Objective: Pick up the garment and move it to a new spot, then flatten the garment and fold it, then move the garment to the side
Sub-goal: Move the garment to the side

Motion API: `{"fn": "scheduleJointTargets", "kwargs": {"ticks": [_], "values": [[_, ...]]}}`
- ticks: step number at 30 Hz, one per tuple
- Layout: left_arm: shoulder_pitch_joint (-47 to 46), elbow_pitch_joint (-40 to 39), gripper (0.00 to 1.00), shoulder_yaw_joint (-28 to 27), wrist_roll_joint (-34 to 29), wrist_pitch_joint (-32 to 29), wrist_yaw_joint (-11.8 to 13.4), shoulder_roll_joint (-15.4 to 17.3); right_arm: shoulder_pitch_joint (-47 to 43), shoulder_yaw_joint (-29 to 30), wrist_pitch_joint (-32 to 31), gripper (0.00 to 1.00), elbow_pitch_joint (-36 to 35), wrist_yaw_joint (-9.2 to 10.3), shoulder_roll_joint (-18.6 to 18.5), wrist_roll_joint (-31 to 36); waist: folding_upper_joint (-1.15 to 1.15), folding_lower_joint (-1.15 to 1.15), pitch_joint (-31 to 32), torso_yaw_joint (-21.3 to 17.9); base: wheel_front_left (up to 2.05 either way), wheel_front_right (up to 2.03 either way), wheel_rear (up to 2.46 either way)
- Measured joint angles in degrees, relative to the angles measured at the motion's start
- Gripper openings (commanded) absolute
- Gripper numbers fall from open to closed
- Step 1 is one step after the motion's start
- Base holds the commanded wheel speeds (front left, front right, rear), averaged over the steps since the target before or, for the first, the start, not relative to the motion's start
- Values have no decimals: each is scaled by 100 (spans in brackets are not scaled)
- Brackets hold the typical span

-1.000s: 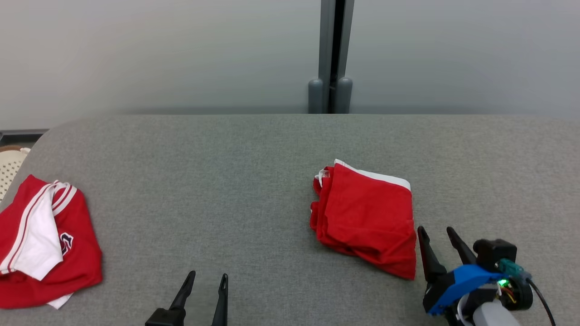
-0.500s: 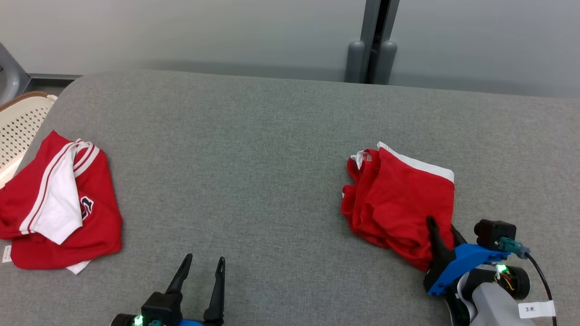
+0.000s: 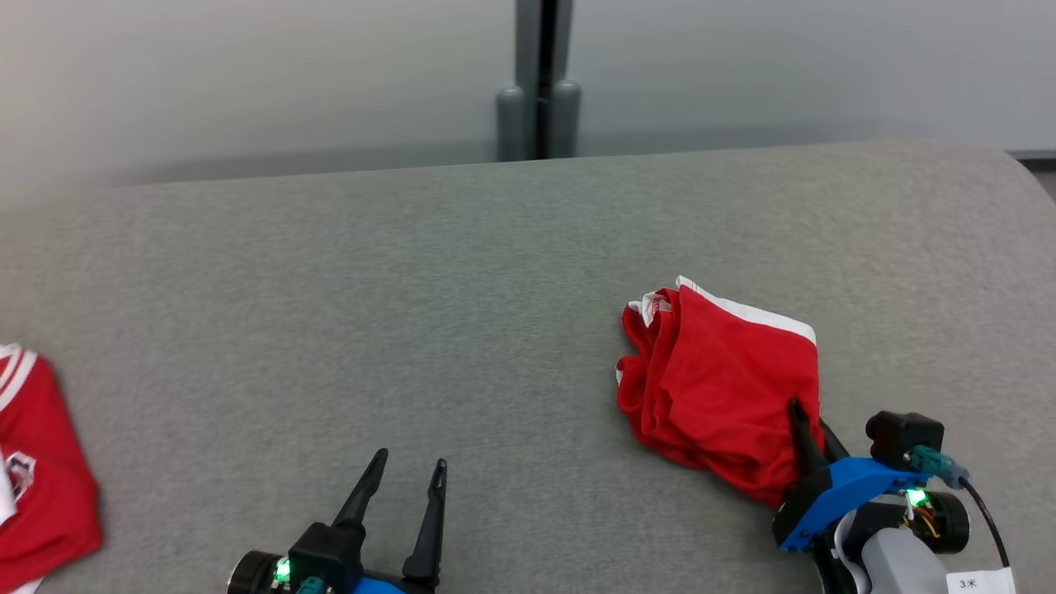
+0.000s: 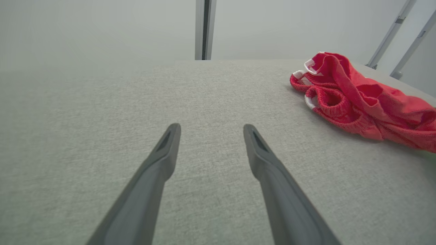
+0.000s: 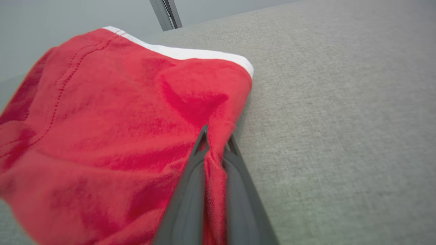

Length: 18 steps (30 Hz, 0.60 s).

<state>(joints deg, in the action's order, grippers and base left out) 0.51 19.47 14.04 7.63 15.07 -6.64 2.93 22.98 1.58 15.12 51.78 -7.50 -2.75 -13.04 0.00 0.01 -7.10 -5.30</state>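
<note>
The red garment (image 3: 722,388) is seen lying in a compact bundle on the right side of the tabletop (image 3: 396,297), its white band along the far side. The right jaws are pressed together at the bundle's near right corner, and in the right wrist view a thin ridge of red cloth is caught between them. The left jaws are held wide apart above bare tabletop, well apart from the garment, with nothing in them.

It is judged that the garment is being pinched at its corner, not carried. Only a small pinch of cloth seems to be gripped, so any lift should be slow and low; otherwise the lower layers could be left behind or the bundle shaken loose. The free side may need to be supported by the left jaws.

The tabletop is covered in grey woven fabric, by which a dragged garment could be rucked. A second red and white garment (image 3: 37,487) is lying at the left edge, to be kept clear of. Behind, a pale wall (image 3: 247,74) and a grey post (image 3: 540,91) are seen.
</note>
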Motion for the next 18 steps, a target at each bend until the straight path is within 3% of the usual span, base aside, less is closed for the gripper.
{"fn": "scheduleJointTargets", "kwargs": {"ticks": [11,18], "values": [[-311,-151,100,569,138,0,-23,-4,-149,-305,0,0,-165,0,-5,-33,0,0,-65,-1435,0,0,0],[-380,-70,100,760,70,0,-44,-9,-175,-369,0,0,-191,0,-11,-45,0,-1,-100,-1852,0,0,0]]}}
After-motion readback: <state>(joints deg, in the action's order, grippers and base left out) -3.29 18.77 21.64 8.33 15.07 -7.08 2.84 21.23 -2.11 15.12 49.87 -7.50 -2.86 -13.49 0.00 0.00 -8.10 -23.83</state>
